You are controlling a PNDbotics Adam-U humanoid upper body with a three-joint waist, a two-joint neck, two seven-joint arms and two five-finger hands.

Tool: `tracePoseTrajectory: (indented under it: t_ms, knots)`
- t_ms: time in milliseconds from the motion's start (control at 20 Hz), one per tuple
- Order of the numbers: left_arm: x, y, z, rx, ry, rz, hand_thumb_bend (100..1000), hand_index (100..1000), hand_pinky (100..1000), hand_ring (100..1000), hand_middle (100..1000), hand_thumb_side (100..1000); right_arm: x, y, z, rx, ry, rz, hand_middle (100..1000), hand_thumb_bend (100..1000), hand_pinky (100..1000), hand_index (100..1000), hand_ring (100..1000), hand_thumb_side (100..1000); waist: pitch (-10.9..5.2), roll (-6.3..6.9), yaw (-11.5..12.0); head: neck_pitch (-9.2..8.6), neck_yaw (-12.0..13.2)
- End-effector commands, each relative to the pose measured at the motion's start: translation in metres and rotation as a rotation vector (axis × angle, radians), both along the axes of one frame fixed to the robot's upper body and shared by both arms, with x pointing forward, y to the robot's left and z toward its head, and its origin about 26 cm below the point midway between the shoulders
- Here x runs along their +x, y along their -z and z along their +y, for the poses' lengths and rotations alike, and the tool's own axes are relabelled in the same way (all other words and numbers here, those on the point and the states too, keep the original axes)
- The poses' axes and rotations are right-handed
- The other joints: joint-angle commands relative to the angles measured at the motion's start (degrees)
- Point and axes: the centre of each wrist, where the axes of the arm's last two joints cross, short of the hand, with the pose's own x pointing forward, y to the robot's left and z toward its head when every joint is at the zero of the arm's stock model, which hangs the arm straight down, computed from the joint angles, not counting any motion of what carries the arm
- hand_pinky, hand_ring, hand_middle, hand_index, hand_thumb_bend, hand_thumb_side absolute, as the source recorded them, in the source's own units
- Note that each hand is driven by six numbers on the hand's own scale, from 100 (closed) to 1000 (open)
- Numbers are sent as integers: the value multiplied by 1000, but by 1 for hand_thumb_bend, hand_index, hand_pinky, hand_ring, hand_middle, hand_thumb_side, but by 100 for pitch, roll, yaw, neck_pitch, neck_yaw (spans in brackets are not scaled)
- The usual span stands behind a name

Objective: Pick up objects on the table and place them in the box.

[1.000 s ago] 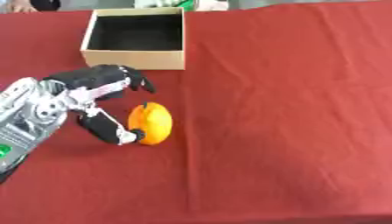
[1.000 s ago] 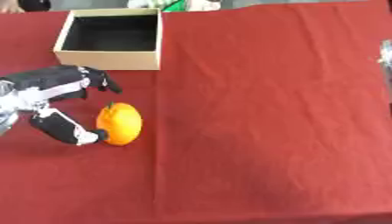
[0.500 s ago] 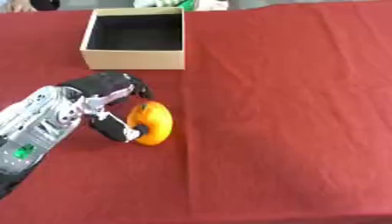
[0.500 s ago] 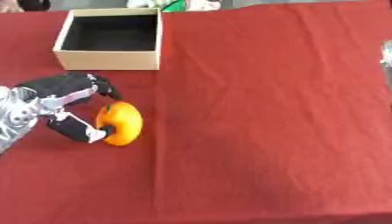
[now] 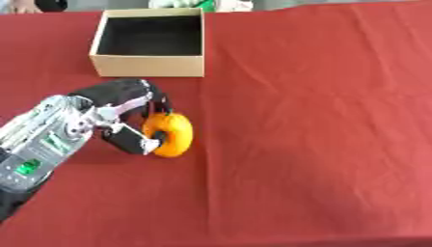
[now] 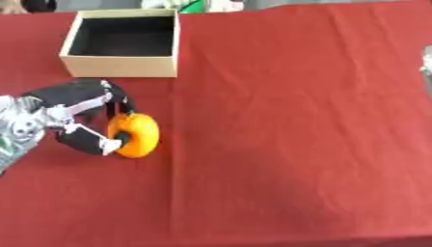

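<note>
Orange fruit (image 5: 169, 134) on red-clothed tabletop (image 5: 320, 120), near open cardboard box (image 5: 150, 42), clasped between curled fingers and thumb of left hand (image 5: 122, 113). Cloth creased. Box interior dark; contents indiscernible. Green item at far edge cut off. Right hand barely in sight. Compared with a second ago: fingers closed further round fruit.

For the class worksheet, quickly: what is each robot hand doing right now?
Left hand: shut on the orange fruit, fingers and thumb curled round it on the red tablecloth.
Right hand: only a sliver at the right eye view's edge; cannot be told.
</note>
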Motion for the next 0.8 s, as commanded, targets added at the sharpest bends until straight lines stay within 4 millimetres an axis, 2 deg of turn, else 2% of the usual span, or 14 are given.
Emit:
tracePoseTrajectory:
  t_ms: [50,300,550,650,800]
  knots:
    - [-6,-20,6,-1,-5,-86,100,749,318,543,627,146,-5,-7,-2,-3,0,-31,804,100,931,917,863,949,-93,11,5,-28,-12]
    - [-18,-46,11,-32,-2,-180,100,739,287,518,629,216,-5,-7,-2,-3,3,-31,804,100,931,917,863,950,-100,16,27,-28,-31]
    - [-23,-80,15,-60,-28,-324,100,731,276,511,621,223,-5,-8,-2,-6,4,-34,804,100,931,916,863,950,-99,7,46,-44,-53]
    - [-19,-98,16,-67,-40,-411,100,725,279,515,623,223,-5,-8,-2,-6,2,-35,804,100,931,916,863,949,-99,2,53,-46,-55]
    - [1,-120,17,-62,-70,-536,100,715,283,513,619,230,-5,-9,-1,-7,-4,-36,804,100,931,916,863,950,-96,-9,62,-53,-43]
